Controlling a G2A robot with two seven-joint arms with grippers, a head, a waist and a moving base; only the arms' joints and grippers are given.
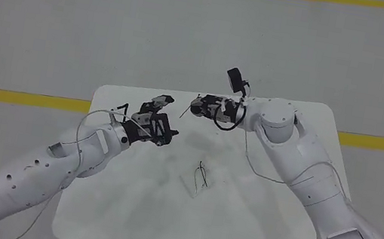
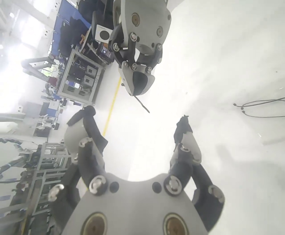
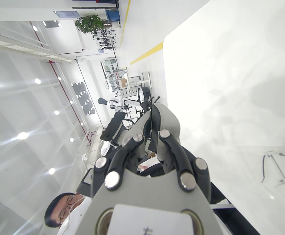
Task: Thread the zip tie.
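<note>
Your right claw (image 2: 135, 90) is clenched on the thin black plastic zip tie (image 2: 142, 105); its tip juts toward your left claw (image 2: 136, 116). That claw's 2 fingers (image 2: 88, 118) stand spread, near the tip.

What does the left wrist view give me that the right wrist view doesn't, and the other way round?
Left wrist view: the open left gripper faces the tip of the thin black zip tie, which pokes from the shut right gripper. Right wrist view: that gripper's closed fingers, seen from behind. Both: the white table with loose black zip ties lying on it.
</note>
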